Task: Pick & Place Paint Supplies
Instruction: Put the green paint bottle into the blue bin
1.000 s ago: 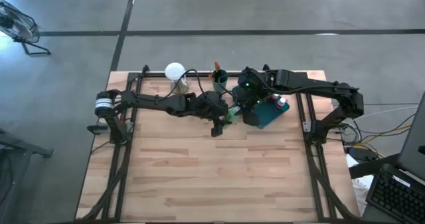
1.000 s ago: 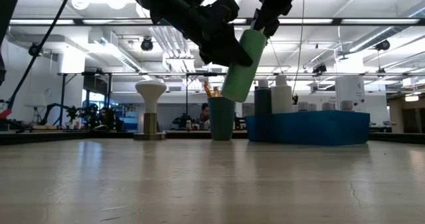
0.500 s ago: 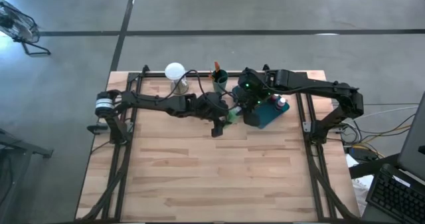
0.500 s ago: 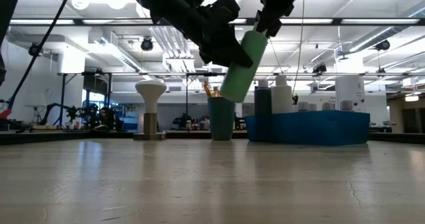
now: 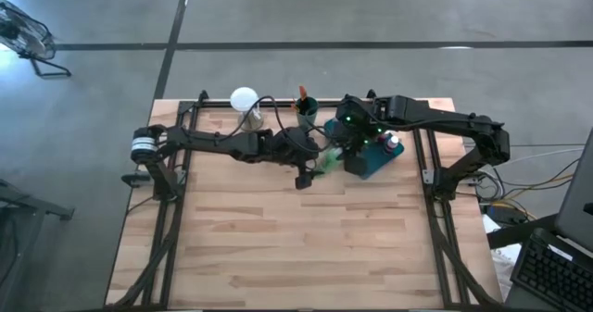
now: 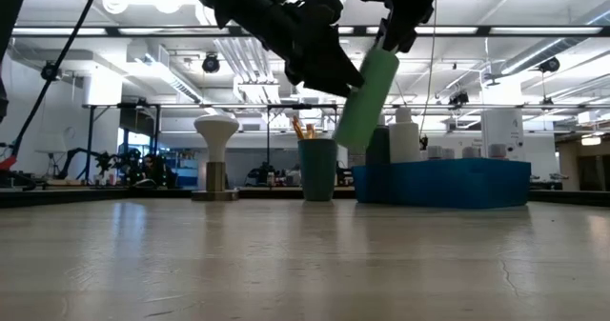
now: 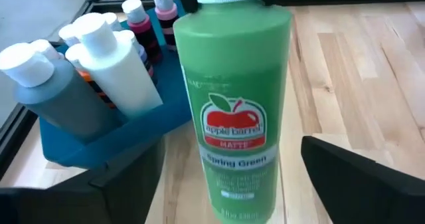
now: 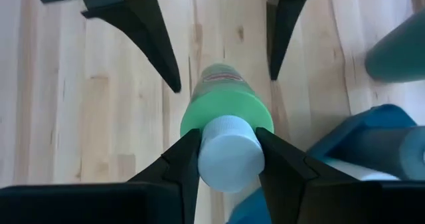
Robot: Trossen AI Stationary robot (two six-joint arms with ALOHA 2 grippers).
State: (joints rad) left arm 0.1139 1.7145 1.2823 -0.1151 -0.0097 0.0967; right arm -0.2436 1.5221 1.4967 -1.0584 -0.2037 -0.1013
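Observation:
A green paint bottle [image 7: 232,111] with a white cap hangs tilted above the table, just left of the teal tray [image 5: 375,167]. My right gripper [image 8: 229,144] is shut on it from above. My left gripper [image 5: 313,161] is open; its fingers [image 7: 126,177] stand on either side of the bottle's body, clear of it. Several white-capped bottles [image 7: 93,64] stand upright in the tray. My right gripper pinches the bottle's white cap [image 8: 229,163] between its two fingers, coming from above and slanting down. The bottle hangs below the fingers, lifted clear of the table, with its bottom end [image 6: 348,135] tilted away from the tray.
A teal cup [image 5: 307,109] with brushes stands at the far edge, behind the grippers. A round white-topped object [image 5: 245,100] on a metal base is to its left. The near half of the wooden table [image 5: 296,247] is bare.
My left gripper has opened and let go of the green bottle's body. The bottle, held by its cap in my right gripper, has shifted a little toward the tray and stays tilted.

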